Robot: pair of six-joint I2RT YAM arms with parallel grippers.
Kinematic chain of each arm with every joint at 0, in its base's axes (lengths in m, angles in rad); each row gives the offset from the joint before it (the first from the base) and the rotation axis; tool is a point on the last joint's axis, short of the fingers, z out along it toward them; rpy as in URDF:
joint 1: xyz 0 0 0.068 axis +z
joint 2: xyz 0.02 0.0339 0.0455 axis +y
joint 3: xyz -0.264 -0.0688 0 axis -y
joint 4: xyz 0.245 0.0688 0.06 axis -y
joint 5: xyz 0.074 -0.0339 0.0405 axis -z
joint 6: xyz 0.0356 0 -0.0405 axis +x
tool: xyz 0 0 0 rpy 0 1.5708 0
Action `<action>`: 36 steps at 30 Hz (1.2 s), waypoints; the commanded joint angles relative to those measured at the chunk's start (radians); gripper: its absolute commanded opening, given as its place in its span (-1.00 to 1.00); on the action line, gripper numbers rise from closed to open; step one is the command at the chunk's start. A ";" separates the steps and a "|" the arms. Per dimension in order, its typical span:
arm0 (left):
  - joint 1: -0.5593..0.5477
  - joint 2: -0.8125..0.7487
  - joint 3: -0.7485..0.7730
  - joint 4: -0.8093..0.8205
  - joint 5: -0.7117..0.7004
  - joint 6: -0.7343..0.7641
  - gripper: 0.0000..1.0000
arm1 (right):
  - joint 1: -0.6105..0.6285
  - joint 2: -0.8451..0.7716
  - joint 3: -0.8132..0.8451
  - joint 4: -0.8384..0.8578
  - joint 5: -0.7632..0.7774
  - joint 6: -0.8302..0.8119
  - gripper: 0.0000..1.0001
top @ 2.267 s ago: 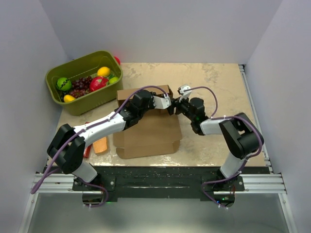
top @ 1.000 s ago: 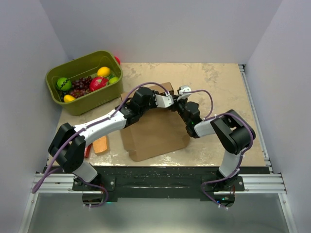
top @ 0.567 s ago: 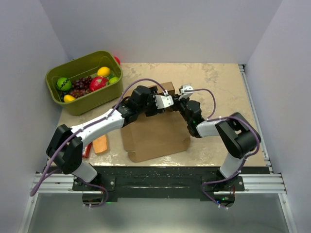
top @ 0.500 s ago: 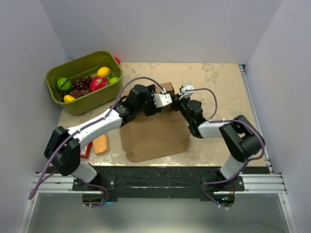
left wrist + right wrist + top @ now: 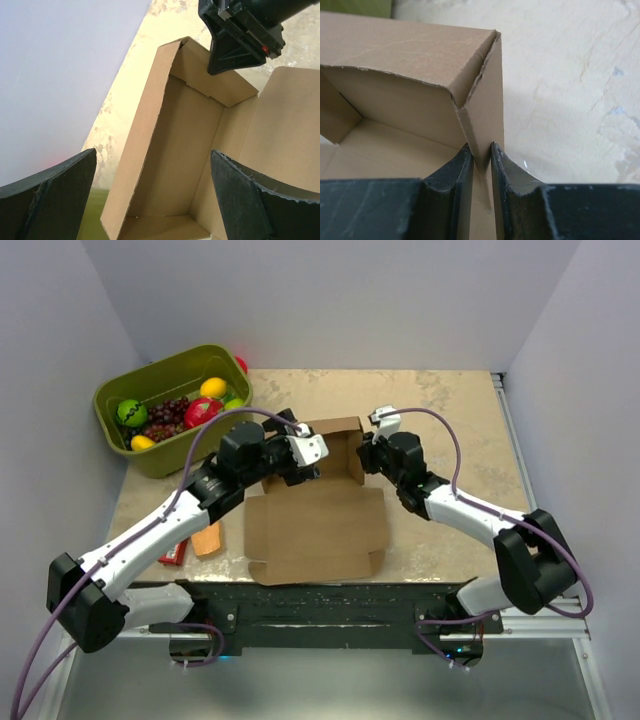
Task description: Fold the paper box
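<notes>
1. The paper box [image 5: 318,525] lies open at the middle of the desk [image 5: 455,415], rear walls raised.
2. The right hand [image 5: 481,155] pinches its right rear wall.
3. The left hand [image 5: 306,454] is spread wide beside its left rear corner.

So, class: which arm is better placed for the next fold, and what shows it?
Right. The right gripper is closed on an upright side wall of the paper box, near a corner. The left gripper is open and holds nothing, so the right can likely steer that wall at once.

Lab test cell: white partition walls [image 5: 330,300], bench-bolted arms [image 5: 150,532] on alu rail [image 5: 540,618].
</notes>
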 commanded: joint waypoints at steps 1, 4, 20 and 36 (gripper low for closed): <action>0.001 0.033 -0.013 -0.049 0.019 0.023 0.99 | -0.002 -0.052 0.054 -0.214 -0.001 -0.009 -1.00; 0.001 0.072 -0.005 -0.060 -0.029 0.038 0.99 | 0.000 -0.076 0.062 -0.262 -0.012 0.002 -1.00; 0.035 0.228 0.017 -0.005 -0.052 0.103 -0.06 | -0.002 -0.058 0.079 -0.294 -0.056 0.008 -1.00; 0.035 0.231 0.001 -0.017 0.000 0.094 -0.88 | 0.000 0.031 -0.004 -0.063 -0.025 0.048 -0.35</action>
